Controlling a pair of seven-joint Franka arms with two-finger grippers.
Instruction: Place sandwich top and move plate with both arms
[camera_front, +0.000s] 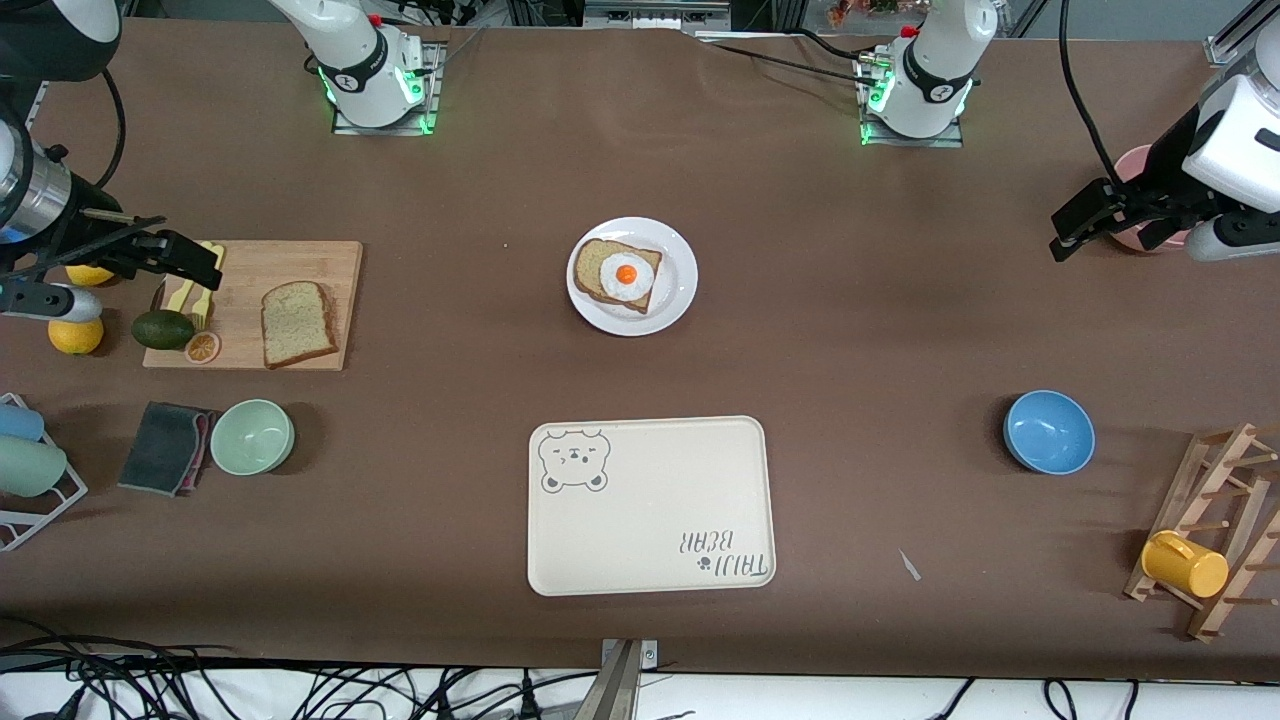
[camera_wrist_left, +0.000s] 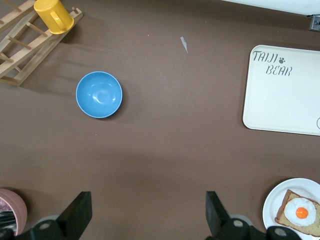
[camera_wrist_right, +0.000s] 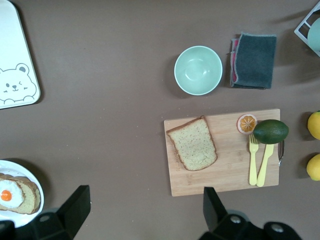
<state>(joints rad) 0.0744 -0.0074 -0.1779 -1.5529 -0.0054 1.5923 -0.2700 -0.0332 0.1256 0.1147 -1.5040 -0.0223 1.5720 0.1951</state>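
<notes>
The sandwich top (camera_front: 298, 324) lies flat on the wooden cutting board (camera_front: 300, 262) toward the right arm's end of the table, untouched. On the same board sit a yellow fork and knife (camera_wrist_right: 259, 162), an orange slice (camera_front: 203, 347) and an avocado (camera_front: 162, 329). The right wrist view shows the cutlery whole, while in the front view the right gripper (camera_front: 190, 258) covers much of it. That gripper hangs over the board's outer edge, its fingers (camera_wrist_right: 75, 207) spread wide with nothing between them.

The plate (camera_front: 678, 290) stands mid-table, well apart from the board, carrying a bread slice topped with a fried egg (camera_front: 625, 274). Nearer the front camera lies the cream bear tray (camera_front: 650, 540).

The left gripper (camera_front: 1090, 225) hangs over the left arm's end of the table, beside what looks like a pink bowl (camera_front: 1140, 165), mostly hidden in the front view; the left wrist view shows only part of it. Its fingers (camera_wrist_left: 77, 212) are likewise apart and hold nothing. The left wrist view also takes in the blue bowl (camera_wrist_left: 99, 94) and a yellow mug (camera_wrist_left: 52, 15) on the wooden rack (camera_wrist_left: 20, 55).
</notes>
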